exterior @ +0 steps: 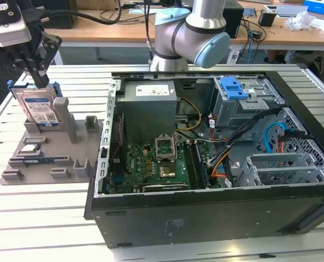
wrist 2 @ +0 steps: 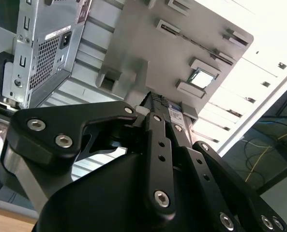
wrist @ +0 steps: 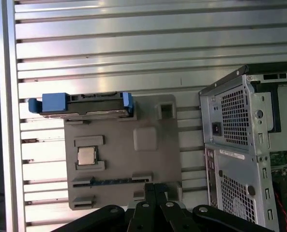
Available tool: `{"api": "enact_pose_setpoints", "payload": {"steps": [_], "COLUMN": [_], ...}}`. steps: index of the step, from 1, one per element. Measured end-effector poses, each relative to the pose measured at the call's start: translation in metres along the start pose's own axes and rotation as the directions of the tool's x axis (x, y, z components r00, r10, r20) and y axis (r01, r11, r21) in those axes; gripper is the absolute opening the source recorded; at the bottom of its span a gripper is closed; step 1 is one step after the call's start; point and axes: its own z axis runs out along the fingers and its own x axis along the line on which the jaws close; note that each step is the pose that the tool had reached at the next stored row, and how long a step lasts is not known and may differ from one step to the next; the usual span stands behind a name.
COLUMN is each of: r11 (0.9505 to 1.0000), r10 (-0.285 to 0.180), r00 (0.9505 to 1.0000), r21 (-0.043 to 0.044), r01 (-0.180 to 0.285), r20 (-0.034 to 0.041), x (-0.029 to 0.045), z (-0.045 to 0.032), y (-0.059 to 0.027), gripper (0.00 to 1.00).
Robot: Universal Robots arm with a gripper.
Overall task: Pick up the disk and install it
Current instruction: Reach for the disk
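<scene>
The disk (exterior: 40,109) is a silver drive with a white-and-blue label in a blue bracket. It stands on edge in a slot at the back of a grey holder tray (exterior: 55,158), at the exterior view's left. My gripper (exterior: 40,82) hangs over the disk's top edge, its black fingers drawn together and pointing down, with nothing between them. In the first wrist view the disk (wrist: 83,107) is seen from above at the tray's (wrist: 148,166) far end, apart from the gripper (wrist: 155,186). In the second wrist view the disk's edge (wrist 2: 172,115) lies just beyond the gripper (wrist 2: 152,110).
An open computer case (exterior: 216,218) lies beside the tray, with a motherboard (exterior: 151,169) and power supply (exterior: 148,103). A grey drive cage with a blue latch plate (exterior: 233,87) sits at its back right. A processor chip (wrist: 86,155) rests on the tray. The slatted metal table (wrist: 133,48) surrounds everything.
</scene>
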Motion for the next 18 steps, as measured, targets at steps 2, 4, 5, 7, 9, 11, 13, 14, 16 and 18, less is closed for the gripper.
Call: {"api": "enact_pose_setpoints", "payload": {"steps": [2, 4, 5, 7, 9, 11, 13, 14, 16, 18], "r11": [1.0, 1.0, 1.0, 1.0, 1.0, 1.0, 1.0, 1.0, 1.0, 1.0], "r10": [0.0, 0.0, 0.0, 0.0, 0.0, 0.0, 0.0, 0.0, 0.0, 0.0], "r00": [1.0, 1.0, 1.0, 1.0, 1.0, 1.0, 1.0, 1.0, 1.0, 1.0], "r21": [0.0, 0.0, 0.0, -0.0001, 0.0, 0.0, 0.0, 0.0, 0.0001, 0.0001], "r01": [0.0, 0.0, 0.0, 0.0, 0.0, 0.0, 0.0, 0.0, 0.0, 0.0], "r20": [0.0, 0.0001, 0.0, 0.0001, 0.0, 0.0, 0.0, 0.0001, 0.0, 0.0], "x": [0.0037, 0.0064, 0.0085, 0.0125, 0.0147, 0.017, 0.0188, 0.0197, 0.0226, 0.0259], "z": [-0.0001, -0.0001, -0.0002, -0.0002, -0.0003, -0.0004, -0.0004, -0.0004, -0.0005, -0.0005], "y": [-0.0003, -0.0005, -0.0006, -0.0009, -0.0011, -0.0012, -0.0014, -0.0015, -0.0017, -0.002], "gripper": [0.11, 0.11, 0.11, 0.11, 0.11, 0.11, 0.11, 0.11, 0.11, 0.11]}}
